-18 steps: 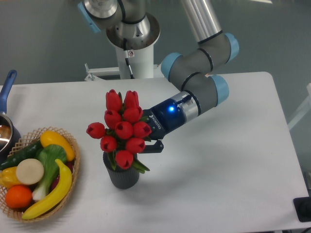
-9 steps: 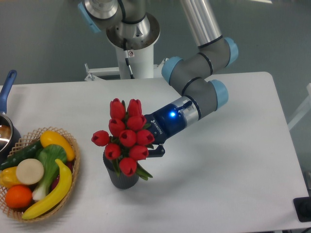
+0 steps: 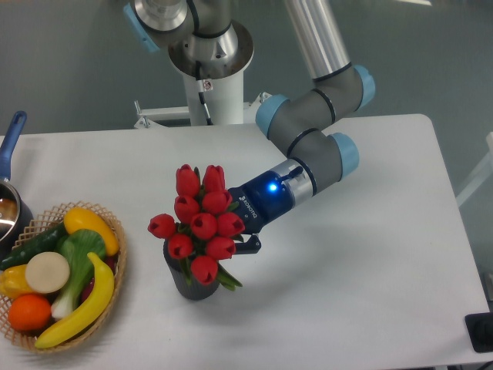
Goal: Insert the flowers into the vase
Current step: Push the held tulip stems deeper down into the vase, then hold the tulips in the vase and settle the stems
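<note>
My gripper [image 3: 240, 240] sits behind the flowers [image 3: 201, 223] — stems down in the vase [image 3: 190, 284] — though my finger opening is hidden.

On a table [image 3: 370, 254], the vase [image 3: 192, 284] stands near the middle, toward the near edge, with the flowers [image 3: 202, 223] directly over its mouth, their stems reaching down into it. The gripper [image 3: 245, 240] meets the bunch from the right, its arm [image 3: 308, 166] running up and back to the far right. A basket [image 3: 115, 247] of produce sits at the near left, a pan [image 3: 9, 196] behind it at the left edge.
</note>
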